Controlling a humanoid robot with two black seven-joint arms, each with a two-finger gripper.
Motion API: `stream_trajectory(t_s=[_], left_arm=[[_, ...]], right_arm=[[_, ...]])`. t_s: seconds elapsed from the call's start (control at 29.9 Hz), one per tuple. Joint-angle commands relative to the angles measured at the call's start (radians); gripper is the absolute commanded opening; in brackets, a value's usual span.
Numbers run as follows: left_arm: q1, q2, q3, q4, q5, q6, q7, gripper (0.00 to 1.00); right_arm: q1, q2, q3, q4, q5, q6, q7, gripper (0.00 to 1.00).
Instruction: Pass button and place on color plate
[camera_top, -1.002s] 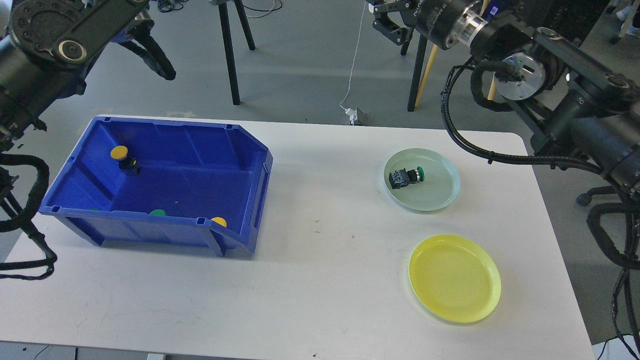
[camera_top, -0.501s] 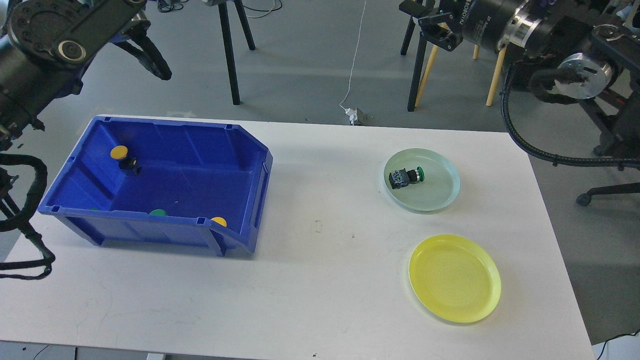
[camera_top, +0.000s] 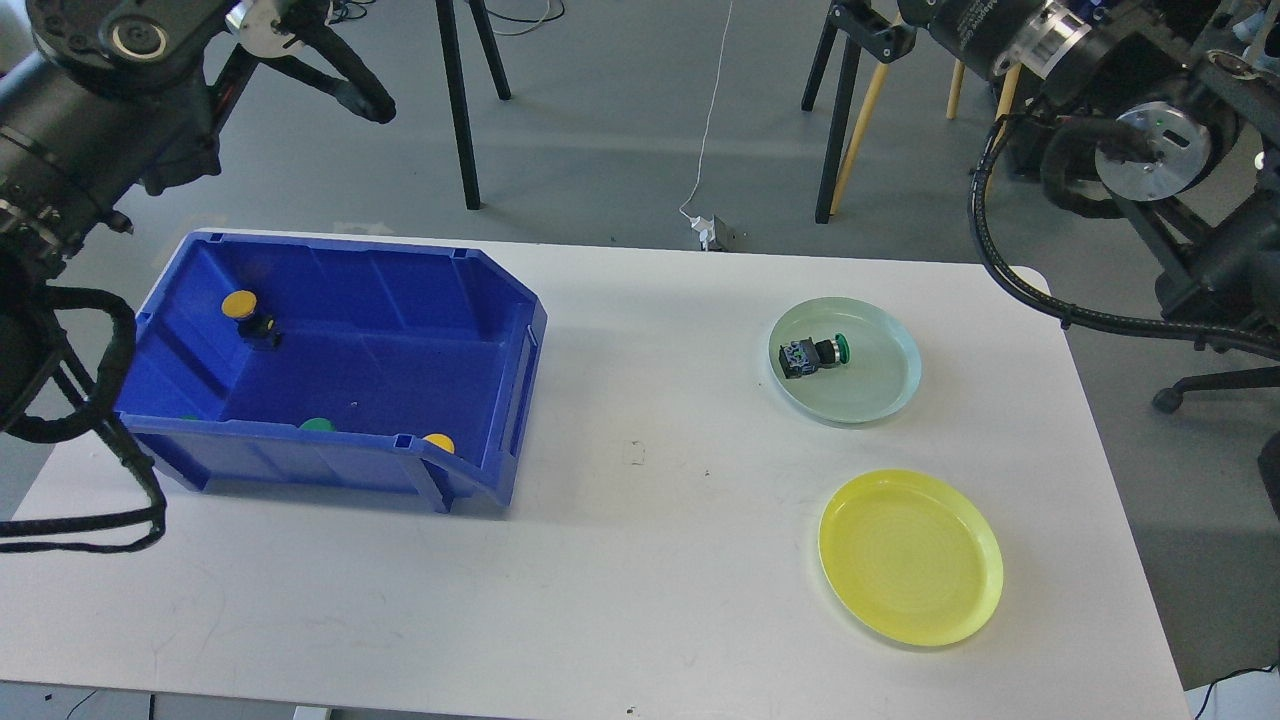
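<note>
The counter (camera_top: 640, 560) lay bare across its middle and near edge. The blue bin (camera_top: 330, 360) walled off the far left corner; the green plate (camera_top: 880, 395) and yellow plate (camera_top: 910, 557) occupied the right side.

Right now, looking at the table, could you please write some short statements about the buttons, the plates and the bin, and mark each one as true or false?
1. A green button lies on the pale green plate. True.
2. The yellow plate holds a yellow button. False: nothing lies on it.
3. The blue bin has a yellow button near its far left corner. True.
4. The blue bin stands to the right of both plates. False: it stands to their left.
5. The yellow plate is nearer to the robot than the pale green plate. True.
</note>
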Motion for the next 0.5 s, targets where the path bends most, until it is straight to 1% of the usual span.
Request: stream_trajectory(t_s=[0.0,0.1,0.47], left_arm=[[0.001,-0.018,0.001,0.010,-0.028,0.000,-0.007,0.29],[-0.001,-0.032,0.000,0.028,-0.028,0.000,-0.009,0.29],[-0.007,-0.045,-0.002,0.028,-0.031,0.000,-0.010,0.29]], right_arm=[[0.001,0.008,0.004,0.001,0.067,-0.007,-0.006,0.88],[0.001,0.023,0.004,0.001,0.101,-0.008,-0.020,0.88],[0.005,0.132,0.028,-0.008,0.167,-0.005,-0.021,0.89]])
